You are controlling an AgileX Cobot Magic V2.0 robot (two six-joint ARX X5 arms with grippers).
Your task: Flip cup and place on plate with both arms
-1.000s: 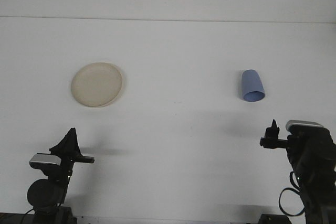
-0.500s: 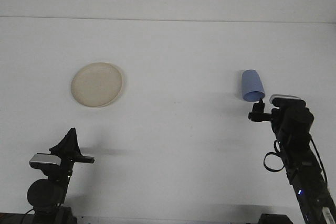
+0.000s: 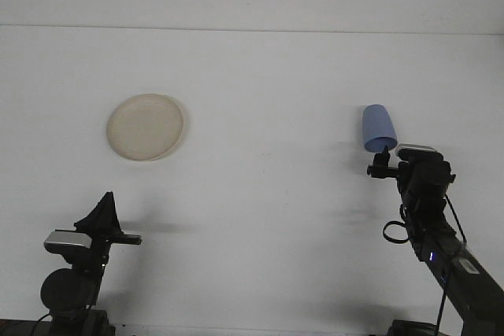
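Observation:
A blue cup [image 3: 377, 126] lies on its side at the right of the white table, its open mouth toward me. My right gripper [image 3: 382, 161] reaches in right at the cup's near rim and covers part of it. Far to the left a round cream plate [image 3: 146, 126] lies flat with nothing on it. My left gripper [image 3: 101, 212] stays low at the front left, well short of the plate, its dark fingers drawn to a point.
The table's far edge [image 3: 252, 29] runs across the top against a pale wall. The right arm [image 3: 441, 249] slants in from the lower right corner.
The right arm has stretched forward and a little left, carrying its gripper from the front right up to the cup's near rim. The left arm, the cup and the plate have not moved.

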